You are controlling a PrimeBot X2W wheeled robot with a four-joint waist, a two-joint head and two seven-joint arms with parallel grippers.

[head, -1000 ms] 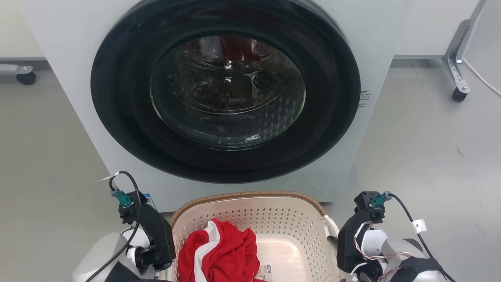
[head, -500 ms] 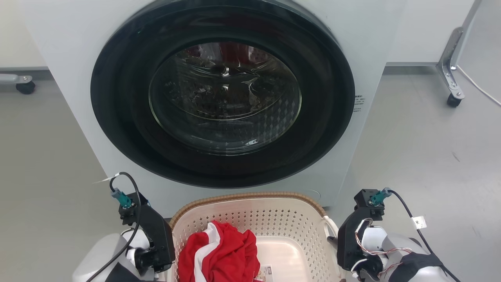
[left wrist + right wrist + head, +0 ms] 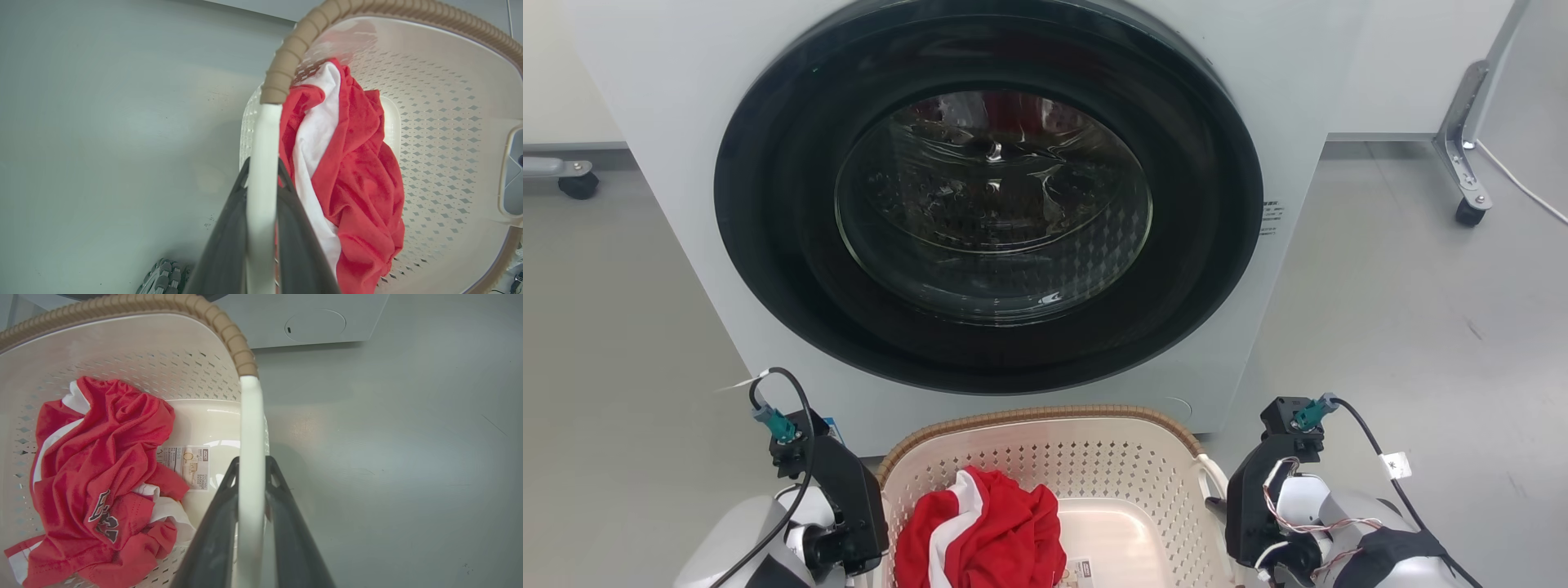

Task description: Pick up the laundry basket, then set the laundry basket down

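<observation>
Before the white front-loading washing machine (image 3: 1307, 73), at the near edge of the head view, the laundry basket (image 3: 1045, 413) is between the two arms, its far rim just below the machine's round dark door (image 3: 988, 204). That view takes in the grey floor (image 3: 1405, 327) on both sides and a caster (image 3: 1467, 214) far to the right. The arms show there as dark wrist blocks (image 3: 845, 490) at the basket's two sides. The left wrist view adds the grip itself: the left pincer (image 3: 263, 171) is clenched on the basket's left handle (image 3: 261, 134), one dark finger on each side of the white bar. The right wrist view gives the same for the right pincer (image 3: 251, 463), which grasps the right handle (image 3: 251, 416). It also brings out a small printed label (image 3: 188, 465) on the basket's bottom and dark lettering on the red and white garment (image 3: 102, 469).

The basket is cream-white plastic, rounded-rectangular, its walls pierced with rows of small diamond holes. Its rim is wrapped in a tan woven-look band that ends where each white handle starts. The crumpled garment lies inside, toward the left, partly covering the label.

Each handle runs up between its pincer's fingers, the left pincer at the basket's left side and the right pincer at its right. Whether its bottom touches the floor cannot be told.
</observation>
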